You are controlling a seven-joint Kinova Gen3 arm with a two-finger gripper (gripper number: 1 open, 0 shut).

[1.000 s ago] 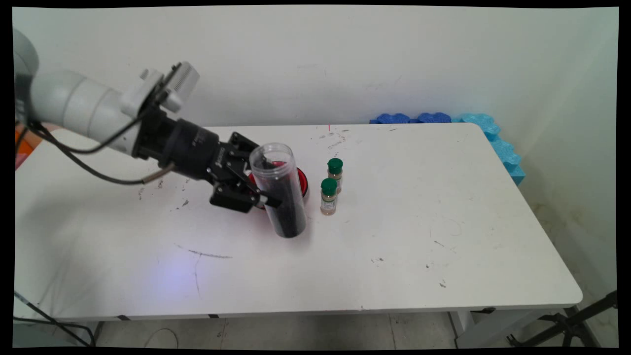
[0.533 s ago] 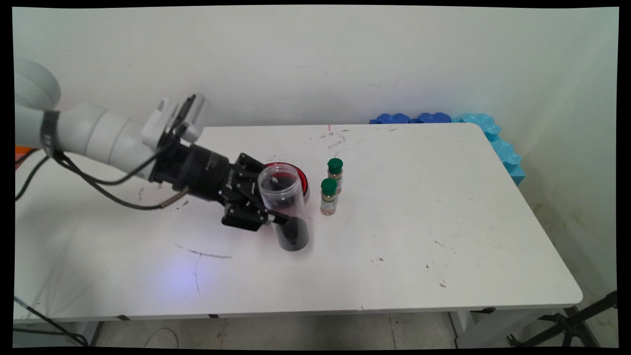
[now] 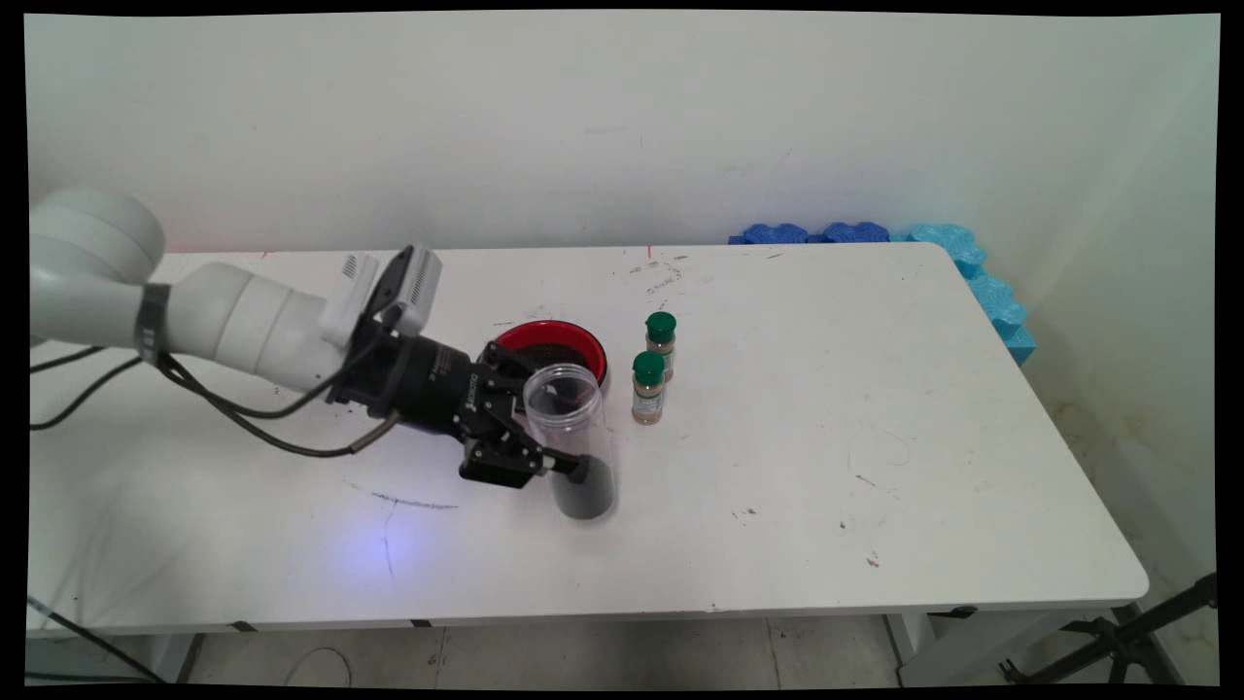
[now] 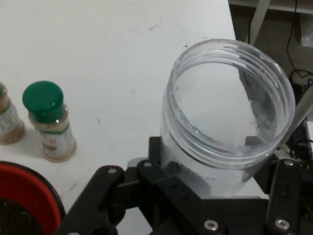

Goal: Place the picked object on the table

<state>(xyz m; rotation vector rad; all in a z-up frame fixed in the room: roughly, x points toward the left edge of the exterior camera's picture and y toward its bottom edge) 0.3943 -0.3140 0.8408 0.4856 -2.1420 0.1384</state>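
While the arm reached in from the left in the main view, the end effector (image 3: 562,465) was clamped on a clear jar (image 3: 573,439), which was held upright just above the white counter (image 3: 875,408) with its mouth open and a dark fill low in its base. A red bowl (image 3: 554,348) of dark matter sat just behind it, and two green-capped spice bottles (image 3: 648,386) stood near to the right. Blue foam (image 3: 933,253) lay at the far right corner.

From the hand view, the jar (image 4: 227,122) took up the right part of the frame, its threaded rim shown from above, and the black linkage hugged its sides; the dark fill could not be seen there. One bottle (image 4: 49,120) showed whole and the other was cut by the left edge. Only the bowl's (image 4: 24,196) edge showed, bottom left.
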